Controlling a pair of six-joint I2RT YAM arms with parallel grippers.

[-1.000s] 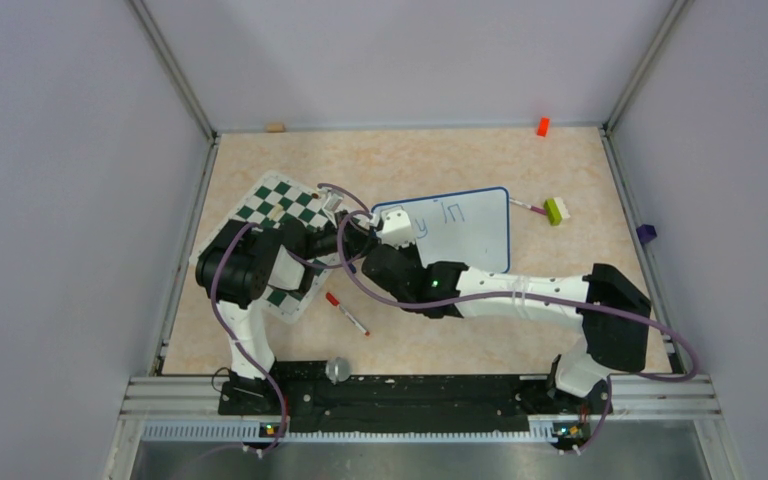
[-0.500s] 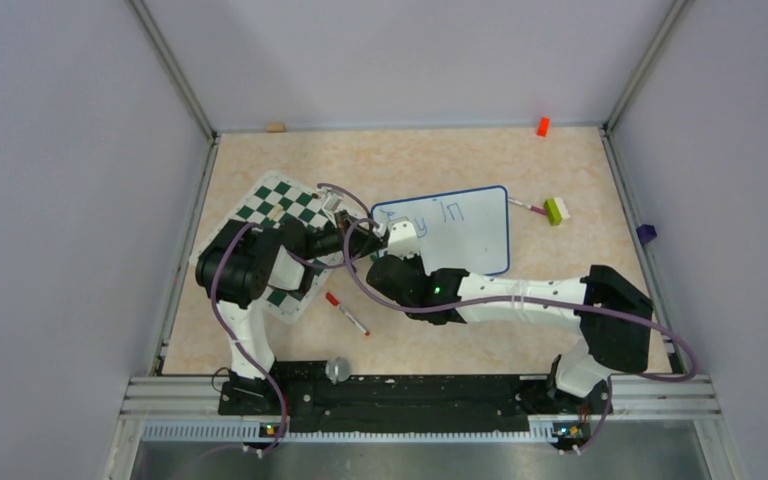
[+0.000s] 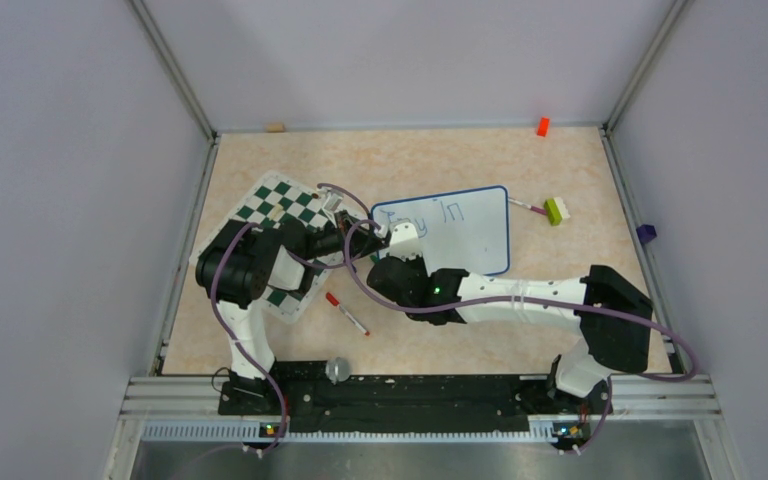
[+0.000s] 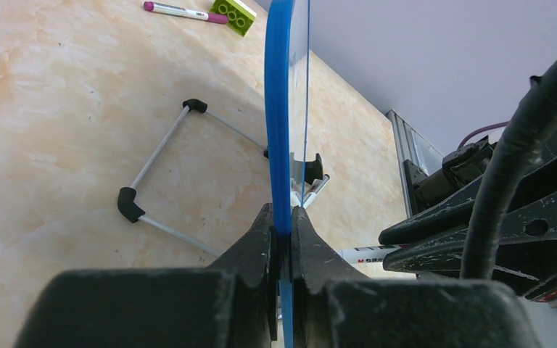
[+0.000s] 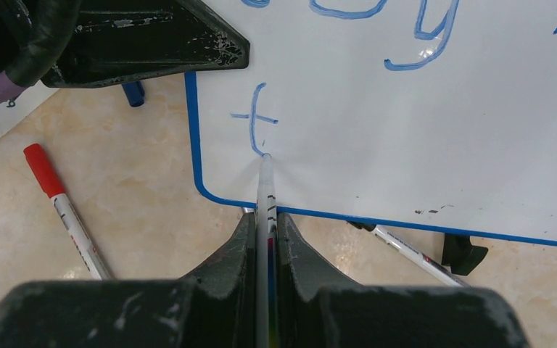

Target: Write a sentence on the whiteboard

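We pinch the edge of the board [image 5: 421, 145] in our left tool [image 4: 281, 217], presumably steadying it on the worktop [image 5: 138, 196], while our right tool [image 5: 265, 217], gripping the marker [image 5: 264, 177], writes a "t" [image 5: 254, 119] beside that edge.

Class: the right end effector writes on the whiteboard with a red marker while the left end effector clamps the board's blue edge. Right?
Not quite. The marker in the right end effector writes blue: the right wrist view shows its tip at a blue "t" on the whiteboard, while the red-capped marker lies loose beside it. The left end effector does clamp the blue edge.
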